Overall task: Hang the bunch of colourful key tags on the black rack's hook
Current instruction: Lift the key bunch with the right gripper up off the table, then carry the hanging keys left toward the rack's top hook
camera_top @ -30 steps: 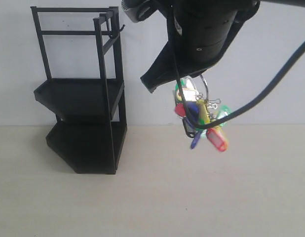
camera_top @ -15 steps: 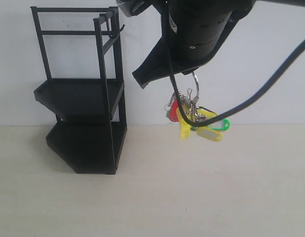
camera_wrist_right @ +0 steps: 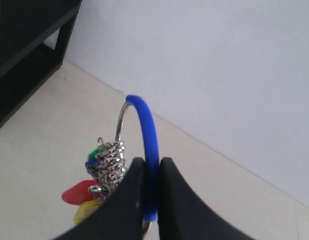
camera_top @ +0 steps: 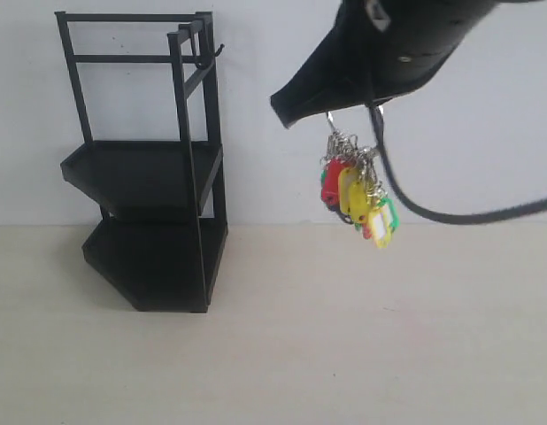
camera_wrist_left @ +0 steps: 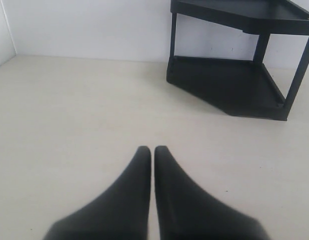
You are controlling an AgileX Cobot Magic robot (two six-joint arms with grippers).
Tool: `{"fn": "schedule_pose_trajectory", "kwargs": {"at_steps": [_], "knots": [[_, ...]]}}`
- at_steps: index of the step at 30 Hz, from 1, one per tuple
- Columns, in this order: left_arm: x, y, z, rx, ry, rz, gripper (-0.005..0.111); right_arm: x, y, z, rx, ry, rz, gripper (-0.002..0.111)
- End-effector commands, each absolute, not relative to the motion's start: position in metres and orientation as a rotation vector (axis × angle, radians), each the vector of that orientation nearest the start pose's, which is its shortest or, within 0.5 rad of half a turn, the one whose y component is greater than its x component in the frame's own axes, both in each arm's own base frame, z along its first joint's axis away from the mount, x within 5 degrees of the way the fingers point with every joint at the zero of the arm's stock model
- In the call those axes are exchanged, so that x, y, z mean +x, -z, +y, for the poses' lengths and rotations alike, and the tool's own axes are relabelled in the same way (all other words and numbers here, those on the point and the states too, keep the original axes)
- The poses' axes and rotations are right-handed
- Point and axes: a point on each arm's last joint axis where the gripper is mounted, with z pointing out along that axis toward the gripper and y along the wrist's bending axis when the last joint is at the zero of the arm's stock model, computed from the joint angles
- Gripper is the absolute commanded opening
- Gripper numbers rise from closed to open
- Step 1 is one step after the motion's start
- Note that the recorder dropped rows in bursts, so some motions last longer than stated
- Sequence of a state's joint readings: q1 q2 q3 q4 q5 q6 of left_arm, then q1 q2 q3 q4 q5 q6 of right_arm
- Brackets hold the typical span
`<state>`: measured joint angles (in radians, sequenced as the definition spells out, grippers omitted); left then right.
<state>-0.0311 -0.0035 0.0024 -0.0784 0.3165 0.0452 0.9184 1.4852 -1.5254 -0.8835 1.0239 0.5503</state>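
Observation:
The colourful key tag bunch hangs in the air from my right gripper, to the right of the black rack and well above the table. In the right wrist view the right gripper is shut on the bunch's blue loop, with metal rings and red, yellow and green tags dangling beside the fingers. The hook sticks out from the rack's top right corner post, left of the gripper. My left gripper is shut on nothing, low over the table, with the rack's lower shelves ahead of it.
A white wall stands behind the rack and the beige table. A black cable loops down from the right arm beside the tags.
The right arm has risen and swung to the right, carrying the bunch; the tags have swung and now hang straighter beneath the gripper. The rack has not moved.

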Motion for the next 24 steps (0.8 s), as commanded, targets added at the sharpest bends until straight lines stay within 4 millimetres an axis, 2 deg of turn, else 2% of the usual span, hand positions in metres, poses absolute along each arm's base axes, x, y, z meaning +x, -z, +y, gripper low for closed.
{"fn": "schedule_pose_trajectory", "kwargs": {"at_steps": [1,4,7,8,10,13,16,19,24], "knots": [[0.054,-0.185,-0.004,0.011,0.069,1.79,0.004,0.218,-0.416,0.191,-0.479,0.076,1.802,0.0],[0.054,-0.185,-0.004,0.011,0.069,1.79,0.004,0.211,-0.397,0.193,-0.412,-0.126,1.688,0.0],[0.054,-0.185,-0.004,0.011,0.069,1.79,0.004,0.217,-0.368,0.197,-0.269,-0.223,1.627,0.0],[0.054,-0.185,-0.004,0.011,0.069,1.79,0.004,0.221,-0.355,0.196,-0.179,-0.216,1.66,0.0],[0.054,-0.185,-0.004,0.011,0.069,1.79,0.004,0.231,-0.341,0.193,-0.086,-0.084,1.664,0.0],[0.054,-0.185,-0.004,0.011,0.069,1.79,0.004,0.24,-0.328,0.199,-0.068,0.001,1.675,0.0],[0.054,-0.185,-0.004,0.011,0.069,1.79,0.004,0.247,-0.326,0.213,-0.121,-0.033,1.692,0.0],[0.054,-0.185,-0.004,0.011,0.069,1.79,0.004,0.261,-0.334,0.225,-0.208,-0.031,1.684,0.0],[0.054,-0.185,-0.004,0.011,0.069,1.79,0.004,0.295,-0.353,0.221,-0.249,-0.17,1.689,0.0]]}}
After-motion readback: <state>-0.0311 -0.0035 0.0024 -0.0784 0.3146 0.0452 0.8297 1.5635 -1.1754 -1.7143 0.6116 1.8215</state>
